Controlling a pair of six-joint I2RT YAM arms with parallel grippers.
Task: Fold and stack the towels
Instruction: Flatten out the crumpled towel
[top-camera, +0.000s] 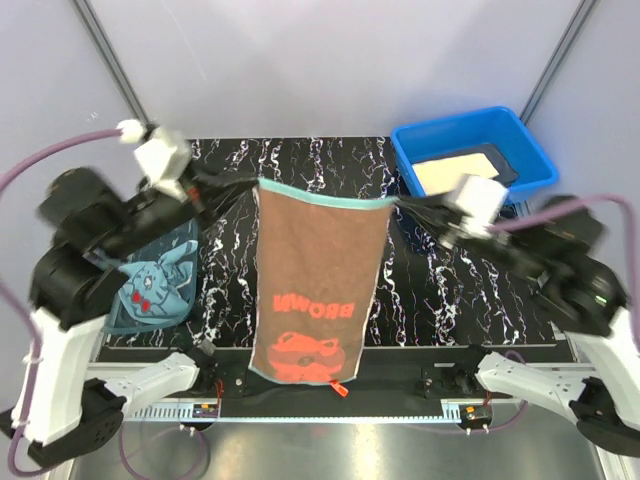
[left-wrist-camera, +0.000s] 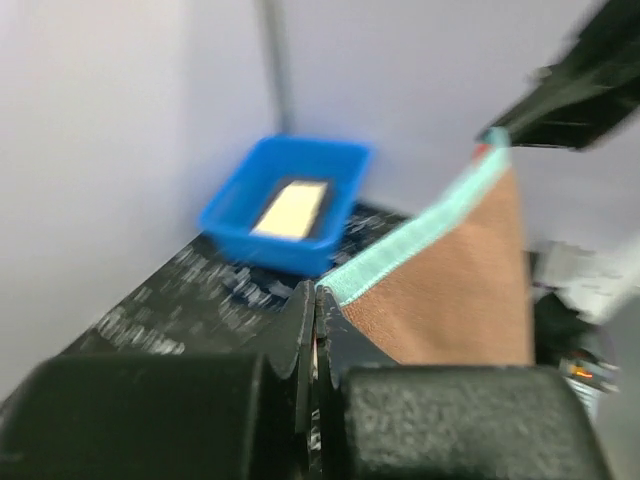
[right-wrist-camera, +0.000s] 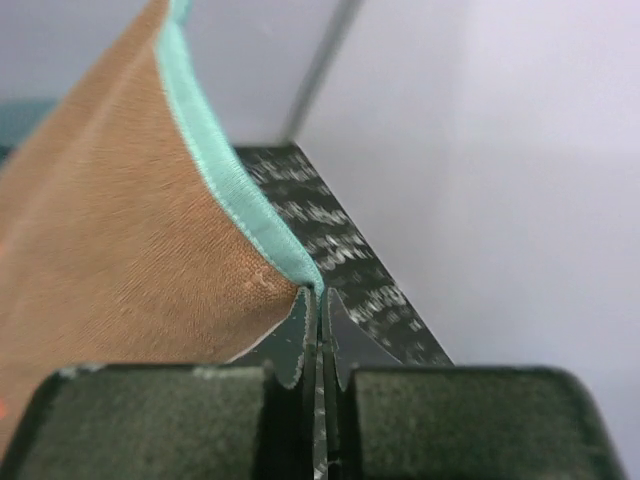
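Towel with lettering (top-camera: 315, 280): is hanging as one stretched sheet from its two top corners and sloping down toward the near edge of the table (top-camera: 420, 290). Its lower hem is reaching that edge between the two arm bases. Red letters and a red picture are showing on its lower half, and teal trim is running along its top edge.
Light teal towel (top-camera: 155, 280): is lying crumpled on the left side of the table, partly under the left arm and apart from the hanging sheet.
Left tool (top-camera: 255, 183): is pinching the top left corner of the hanging sheet above the table. In its wrist view the fingers are pressing together with the teal trim running in between them.
Right tool (top-camera: 398, 203): is pinching the top right corner at about the same height. Its fingers are pressing together on the trim where the corner is coming to a point.
Blue bin (top-camera: 455, 125): is sitting at the far right corner of the table, just behind the right tool.
Pale yellow towel (top-camera: 460, 170): is lying flat inside the bin, on top of a dark towel (top-camera: 505, 165) whose edge is showing around it.
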